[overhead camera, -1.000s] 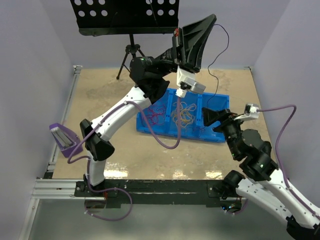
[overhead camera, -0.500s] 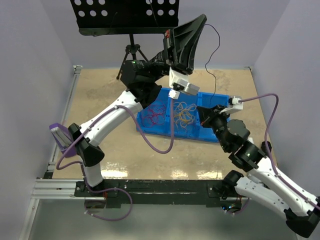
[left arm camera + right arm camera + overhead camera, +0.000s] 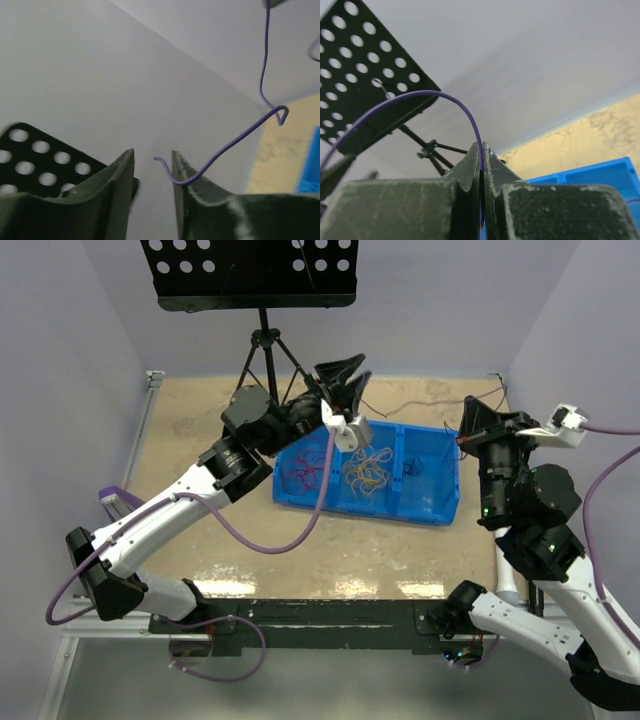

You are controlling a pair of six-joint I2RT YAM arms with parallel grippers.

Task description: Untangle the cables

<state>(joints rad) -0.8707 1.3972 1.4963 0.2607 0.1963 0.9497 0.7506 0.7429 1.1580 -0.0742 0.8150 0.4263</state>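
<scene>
Cables look mostly sorted: red bunch (image 3: 308,468) sits in the blue tray's (image 3: 440,512) left compartment and yellow-orange curls (image 3: 368,468) in its middle one. Both are loose coils, kept apart by the divider. One thin purple wire (image 3: 445,97) hangs in the air above the tray's far edge. Right gripper (image 3: 481,150) pinches it tight. Left gripper (image 3: 152,156) has its jaws apart, wire end just lying against one finger. Reads as the strand-separation step. Next: lower it into the tray's right compartment, keeping slack off the other bunches.

Bright, even light; glare on table (image 3: 330,575) near edge; close fingers (image 3: 112,200) out of focus.
</scene>
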